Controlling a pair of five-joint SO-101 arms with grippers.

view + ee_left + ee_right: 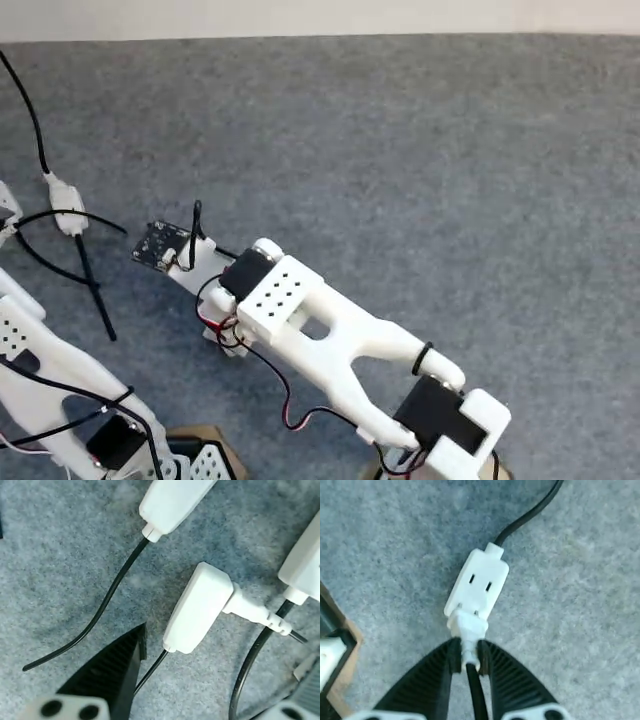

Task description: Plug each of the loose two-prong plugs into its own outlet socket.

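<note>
Jaws: right jaws clamp plug (466, 626), its prongs entering the end of socket (479, 582) but not home (metal shows) | left jaws spread above bench (60, 570), beside second socket (197, 607) with side plug (252, 611) seemingly in | progress: one pair likely done, one mid-insertion, seating push left; beyond that, cannot tell.

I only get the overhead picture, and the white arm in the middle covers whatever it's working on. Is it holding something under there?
Observer: Yes, the right gripper has its fingers shut on a white two-prong plug.
Operator: Is it plugged in?
Observer: Its front meets the end of a white outlet block; a sliver of prong shows between.
Operator: And the other arm?
Observer: The left gripper is open near a second outlet block, with a second plug apparently joined to it.
</note>
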